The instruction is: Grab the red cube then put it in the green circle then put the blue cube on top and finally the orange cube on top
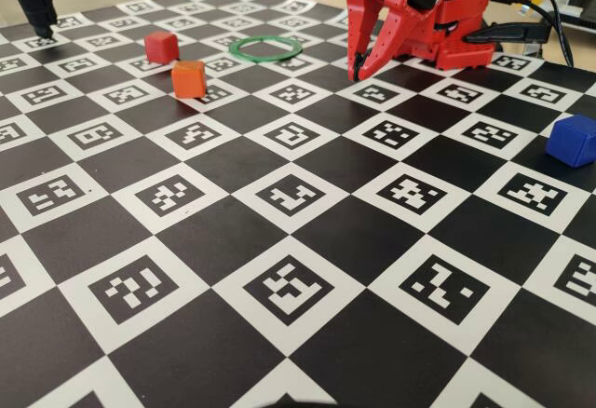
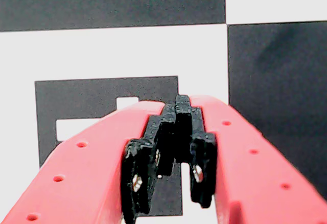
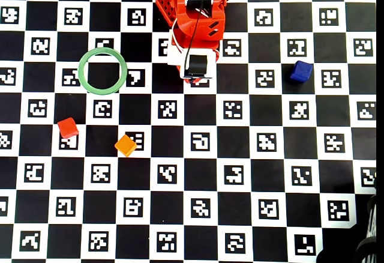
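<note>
A: Red cube (image 3: 68, 128) sits on the checkered table (image 3: 240, 185), below the empty green circle (image 3: 102, 71) in the overhead view; orange cube (image 3: 125, 145) just right of it.

B: Blue cube (image 3: 301, 71) well apart, right side. End effector (image 1: 359, 71) clenched, empty, tips pointing down at the table.

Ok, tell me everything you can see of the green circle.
The green circle is a thin, flat, plain green ring with an open centre, through which the checkerboard shows. It lies flat on the board, empty, with nothing touching it. In the overhead view it sits left of the red arm, above the red cube and the orange cube.
</note>
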`<action>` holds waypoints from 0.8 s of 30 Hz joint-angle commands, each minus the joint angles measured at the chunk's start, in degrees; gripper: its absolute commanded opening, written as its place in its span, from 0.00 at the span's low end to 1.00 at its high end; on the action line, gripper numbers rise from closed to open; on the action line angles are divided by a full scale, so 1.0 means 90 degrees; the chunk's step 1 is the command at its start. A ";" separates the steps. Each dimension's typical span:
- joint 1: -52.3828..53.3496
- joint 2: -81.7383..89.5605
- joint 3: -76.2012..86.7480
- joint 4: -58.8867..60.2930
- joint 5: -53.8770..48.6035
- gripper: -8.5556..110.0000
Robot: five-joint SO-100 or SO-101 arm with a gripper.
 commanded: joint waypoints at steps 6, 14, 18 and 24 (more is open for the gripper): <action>-0.0059 0.0322 0.0312 0.0664 -0.0039 0.02; -0.0215 0.0322 0.0312 0.0664 -0.0010 0.02; -0.0225 0.0322 0.0312 0.0664 -0.0039 0.02; -0.0293 0.0322 0.0312 0.0625 -0.0029 0.02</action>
